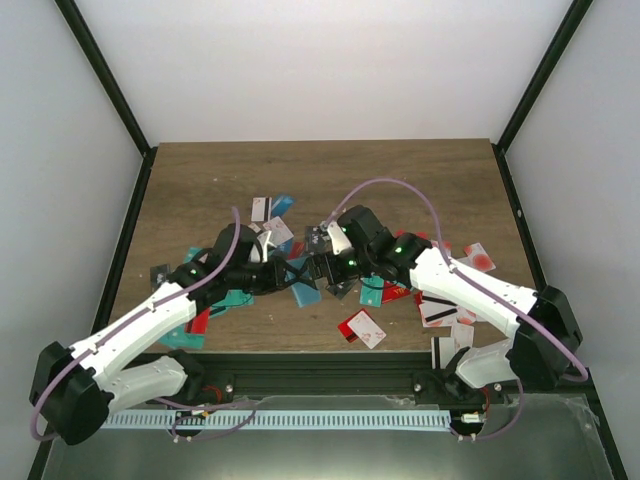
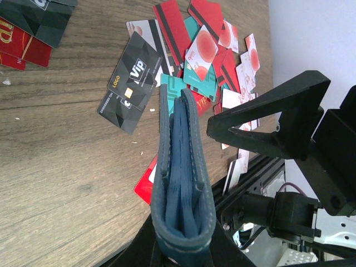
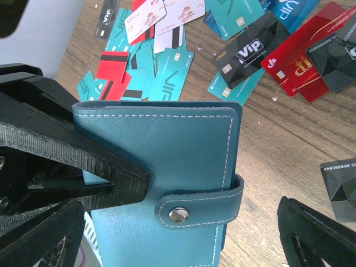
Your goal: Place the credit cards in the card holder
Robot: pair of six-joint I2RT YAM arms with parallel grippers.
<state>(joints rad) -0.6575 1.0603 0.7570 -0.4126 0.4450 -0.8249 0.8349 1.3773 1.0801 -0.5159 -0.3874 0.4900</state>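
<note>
My left gripper [image 2: 181, 251] is shut on the card holder [image 2: 181, 167], a teal-blue pouch held edge-on above the wood. In the right wrist view the card holder [image 3: 167, 144] shows its flat face, the clasp tab [image 3: 197, 206] snapped shut and a left finger pressed on its left side. My right gripper [image 3: 178, 228] stands open with a finger on either side of the holder, and the right-hand finger is clear of it. In the top view the left gripper [image 1: 277, 275] and right gripper [image 1: 325, 268] meet mid-table. Credit cards [image 3: 250, 53] lie loose on the table around them.
Red, teal, white and black cards [image 1: 362, 328] are strewn across the left, middle and right of the wooden table [image 1: 320, 175]. A black rail [image 1: 320, 372] runs along the near edge. White walls with dark posts [image 1: 110, 90] close in the sides and back.
</note>
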